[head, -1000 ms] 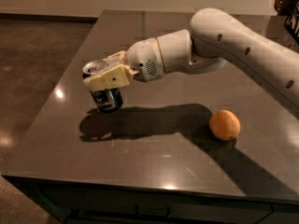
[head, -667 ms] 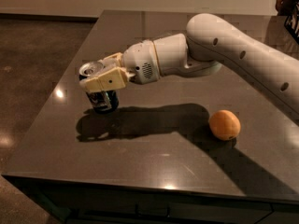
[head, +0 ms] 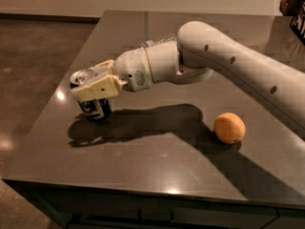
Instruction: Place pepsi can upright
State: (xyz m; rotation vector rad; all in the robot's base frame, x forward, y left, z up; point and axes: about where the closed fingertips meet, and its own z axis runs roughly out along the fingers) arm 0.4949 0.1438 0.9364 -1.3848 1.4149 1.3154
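Observation:
The pepsi can (head: 96,109) is dark blue with a silver top. It stands upright at the left side of the dark table (head: 157,166), its base at or just above the surface. My gripper (head: 93,86) is at the can's upper half, with the cream fingers (head: 102,86) closed around it. The near finger hides most of the can's upper body. The white arm reaches in from the right.
An orange (head: 229,127) lies on the table to the right of the can, apart from it. A clear plastic object (head: 157,41) shows just behind the wrist. The table's left edge is close to the can, and the front edge runs along the bottom.
The gripper has moved to the left with the can in it, nearer the table's left edge. The orange has not moved.

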